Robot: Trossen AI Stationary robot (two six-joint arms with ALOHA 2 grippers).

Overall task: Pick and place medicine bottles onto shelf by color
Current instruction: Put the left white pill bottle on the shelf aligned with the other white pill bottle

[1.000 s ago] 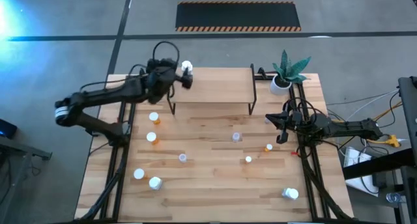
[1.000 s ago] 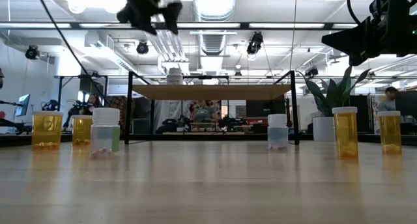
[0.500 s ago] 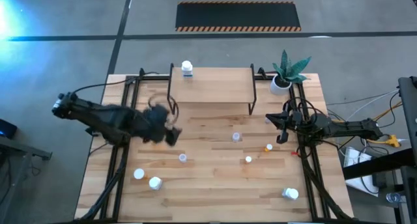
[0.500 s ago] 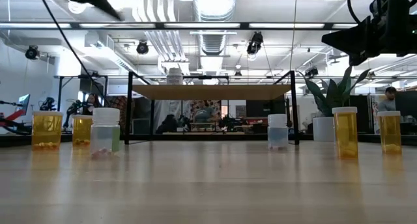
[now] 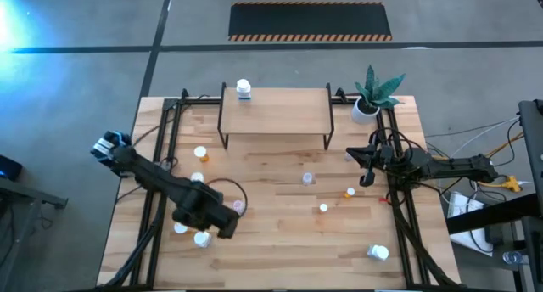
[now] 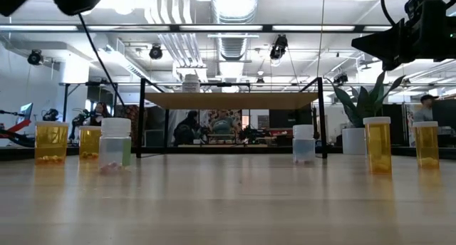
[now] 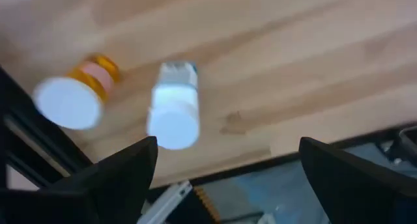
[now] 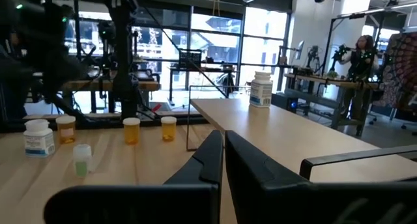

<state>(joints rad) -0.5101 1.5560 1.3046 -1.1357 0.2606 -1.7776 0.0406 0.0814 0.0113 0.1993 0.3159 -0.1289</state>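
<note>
Presently no label text is legible. One white bottle [image 5: 243, 90] stands on the shelf [image 5: 280, 109]'s back left corner; orange bottles [image 6: 51, 142] on the table [image 5: 280, 241] hold pills. Left pincer [image 5: 222, 225], fingers [image 7: 104, 182] apart, hovers over a white-capped bottle [image 7: 174, 107]. Right pincer [image 5: 366, 166] is closed, empty.

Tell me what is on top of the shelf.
One white medicine bottle stands at a back corner of the shelf, on the left arm's side. The rest of the board shows bare wood. Nothing covers it; the left gripper is away over the table's front.

Shelf [image 5: 280, 109] on table [image 5: 280, 241] bears one white bottle [image 5: 243, 90].
</note>
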